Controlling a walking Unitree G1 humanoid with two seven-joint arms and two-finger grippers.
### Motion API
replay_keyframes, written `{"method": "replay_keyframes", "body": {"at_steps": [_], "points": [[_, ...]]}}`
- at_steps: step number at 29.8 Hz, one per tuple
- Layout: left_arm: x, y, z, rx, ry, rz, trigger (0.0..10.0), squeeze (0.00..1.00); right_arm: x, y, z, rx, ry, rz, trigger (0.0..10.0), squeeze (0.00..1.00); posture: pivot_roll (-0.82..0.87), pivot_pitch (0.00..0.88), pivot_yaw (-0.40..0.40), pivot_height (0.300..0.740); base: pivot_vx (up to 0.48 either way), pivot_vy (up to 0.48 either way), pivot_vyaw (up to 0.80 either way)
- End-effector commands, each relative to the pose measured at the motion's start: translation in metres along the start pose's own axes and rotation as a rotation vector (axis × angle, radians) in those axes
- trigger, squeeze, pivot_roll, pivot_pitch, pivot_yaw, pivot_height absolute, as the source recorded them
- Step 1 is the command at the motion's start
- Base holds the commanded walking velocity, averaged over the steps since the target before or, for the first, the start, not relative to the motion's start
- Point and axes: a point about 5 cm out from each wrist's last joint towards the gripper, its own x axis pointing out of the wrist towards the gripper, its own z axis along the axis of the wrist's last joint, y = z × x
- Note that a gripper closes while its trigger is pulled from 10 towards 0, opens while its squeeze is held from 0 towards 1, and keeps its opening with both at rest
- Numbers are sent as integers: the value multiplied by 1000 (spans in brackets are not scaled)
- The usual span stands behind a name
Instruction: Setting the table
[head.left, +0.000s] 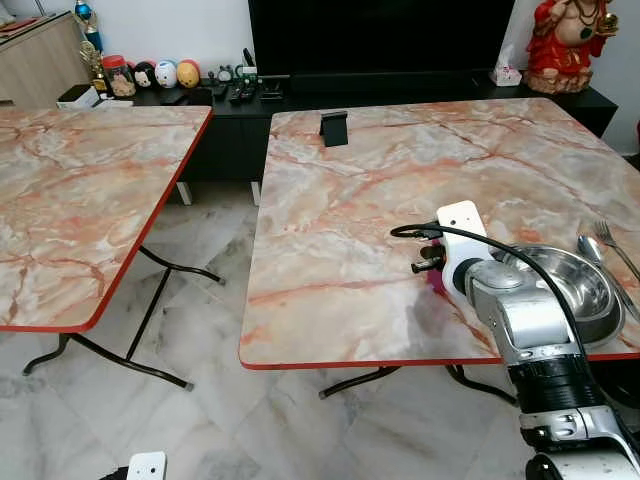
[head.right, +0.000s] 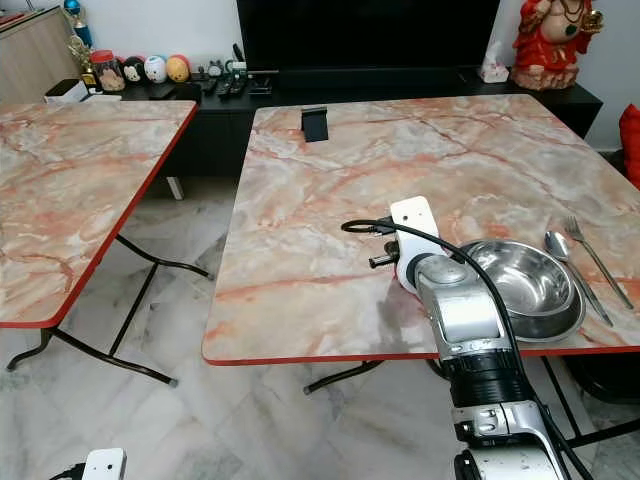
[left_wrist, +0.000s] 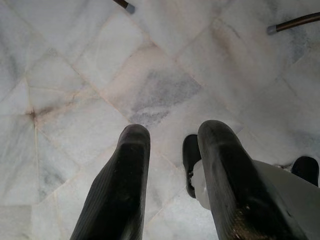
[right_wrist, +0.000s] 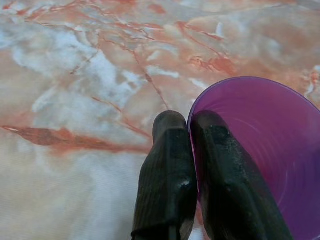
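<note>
Purple cup (right_wrist: 260, 150) ×1, rim pinched by right claw (right_wrist: 192, 122) | steel bowl (head.right: 525, 285) ×1 | fork (head.right: 597, 258) ×1 | spoon (head.right: 562, 250) ×1 | left claw (left_wrist: 172, 135) spread

no legible text, labels or numbers

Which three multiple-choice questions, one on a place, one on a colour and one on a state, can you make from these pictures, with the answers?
1. Where do the fork and spoon lie?
A. right of the steel bowl
B. inside it
C. on the floor

2. What colour is the cup?
A. green
B. purple
C. white

3. How is the right gripper?
A. open above the table
B. shut on the cup's rim
C. holding the fork

Answers: 1 A, they rest beside the bowl; 2 B, the wall is purple; 3 B, fingers pinch the rim.
</note>
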Motion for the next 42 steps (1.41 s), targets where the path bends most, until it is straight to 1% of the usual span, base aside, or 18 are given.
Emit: {"method": "replay_keyframes", "body": {"at_steps": [1, 8, 20, 23, 34, 35, 36, 42], "points": [[-1, 1, -6, -6, 29, 1, 10000, 0, -2, -1, 1, -9, -10, -10, 10000, 0, -113, 0, 55, 740, 0, 0, 0], [-2, 2, -6, -8, 33, 4, 10000, 0, -1, 1, 1, -12, -8, -4, 10000, 0, -111, 0, 55, 740, 0, 0, 0], [-2, 4, -8, -5, 39, 5, 10000, 0, -1, 1, 1, -9, -10, -11, 10000, 0, -112, 0, 59, 740, 0, 0, 0], [-3, 4, -9, -5, 43, 6, 10000, 0, -1, 1, 1, -7, -10, -14, 10000, 24, -110, 0, 59, 740, 0, 0, 0], [-3, 5, -10, -4, 47, 8, 10000, 0, 0, 2, -2, -2, -2, -11, 10000, 24, -108, 0, 61, 740, 0, 0, 0], [-3, 5, -10, -5, 46, 7, 10000, 0, 0, 3, -2, -1, -2, -10, 10000, 188, -110, 0, 63, 740, 0, 0, 0], [-3, 5, -9, -5, 46, 7, 10000, 0, 0, 3, -2, -1, -2, -10, 10000, 255, -109, 0, 62, 740, 0, 0, 0], [-3, 5, -8, -3, 42, 5, 10000, 0, 1, 3, -2, 0, 0, -13, 10000, 227, -108, 0, 62, 740, 0, 0, 0]]}}
